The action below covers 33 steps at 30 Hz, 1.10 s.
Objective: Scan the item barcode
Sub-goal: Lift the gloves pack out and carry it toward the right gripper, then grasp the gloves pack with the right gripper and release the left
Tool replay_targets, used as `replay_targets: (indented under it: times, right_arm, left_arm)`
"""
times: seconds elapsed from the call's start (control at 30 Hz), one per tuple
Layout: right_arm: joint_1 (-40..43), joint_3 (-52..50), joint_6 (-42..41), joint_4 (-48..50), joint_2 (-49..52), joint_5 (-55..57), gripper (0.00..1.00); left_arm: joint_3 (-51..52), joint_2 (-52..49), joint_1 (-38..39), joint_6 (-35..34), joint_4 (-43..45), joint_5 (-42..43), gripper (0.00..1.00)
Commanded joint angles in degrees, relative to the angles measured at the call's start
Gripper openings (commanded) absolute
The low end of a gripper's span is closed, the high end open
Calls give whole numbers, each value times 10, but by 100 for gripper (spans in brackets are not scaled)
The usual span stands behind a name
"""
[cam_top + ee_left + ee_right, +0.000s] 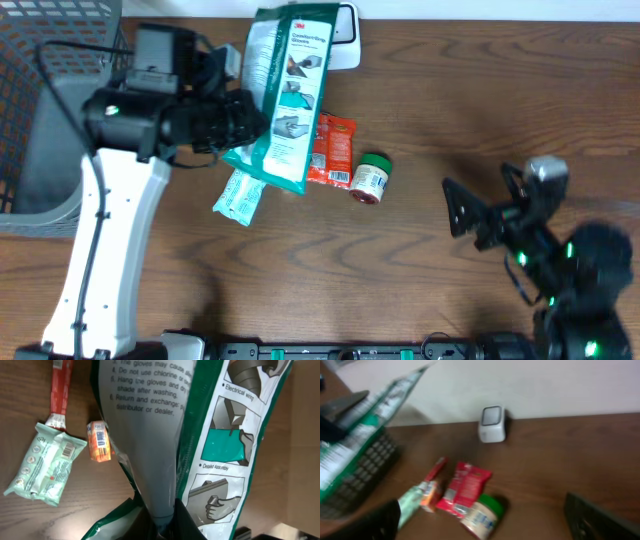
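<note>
Overhead view: left claw (238,125) clenched on one edge of the green-and-white plastic glove package (288,95). The package is raised off the brown wooden desk (450,110) and stretches away from the claw. Its far corner overlaps the small white box-shaped scanner (348,40) in this view; whether they touch, cannot tell. Left wrist view: the package (210,435) runs straight out from the claw, printed instructions and drawings facing the lens. On the desk beside and beneath the held package lie a red foil snack pouch (330,150), a small white jar with a green lid (372,178), a pale mint wipes packet (238,197) and a small orange sachet (99,440). Grey slatted plastic basket (40,110) sits behind the left arm. Right claw (452,207) released, jaws spread wide, well apart from the items and pointing toward them.
</note>
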<state>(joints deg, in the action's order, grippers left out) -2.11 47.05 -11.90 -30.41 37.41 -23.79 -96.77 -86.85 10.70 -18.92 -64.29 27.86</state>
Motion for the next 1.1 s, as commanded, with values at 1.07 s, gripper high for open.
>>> replay_targets:
  times: [1.07]
  right_arm:
    - [-105,162,-65,175,432,-320,68]
  left_arm:
    - [0,-48,174,-73,68,-9,7]
